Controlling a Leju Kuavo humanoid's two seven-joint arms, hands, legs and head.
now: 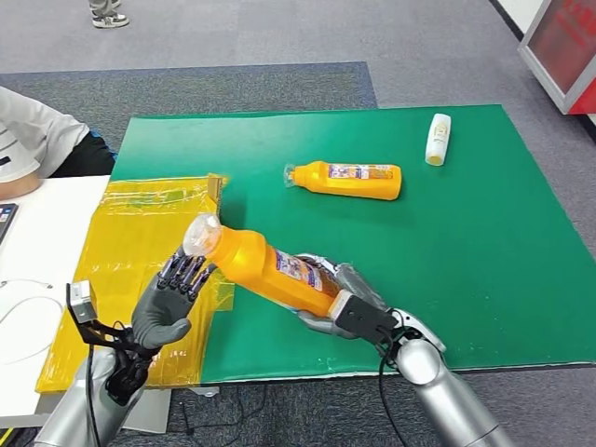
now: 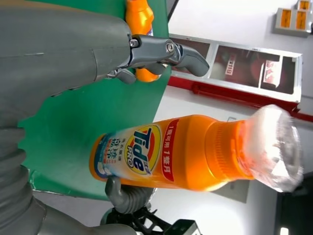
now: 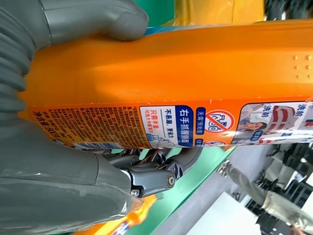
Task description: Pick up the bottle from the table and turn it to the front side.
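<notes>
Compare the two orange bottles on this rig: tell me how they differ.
The held bottle is gripped by the right hand and tilted, cap end raised; the lying bottle rests flat on the green mat, untouched. The held one is nearer the robot. Both are orange with clear caps and printed labels.

The held orange bottle (image 2: 177, 156) reads "Tide PRO" in front; its back label (image 3: 184, 126) shows "右手抓握侧".

Bright, even light; wrist pics sharp.
</notes>
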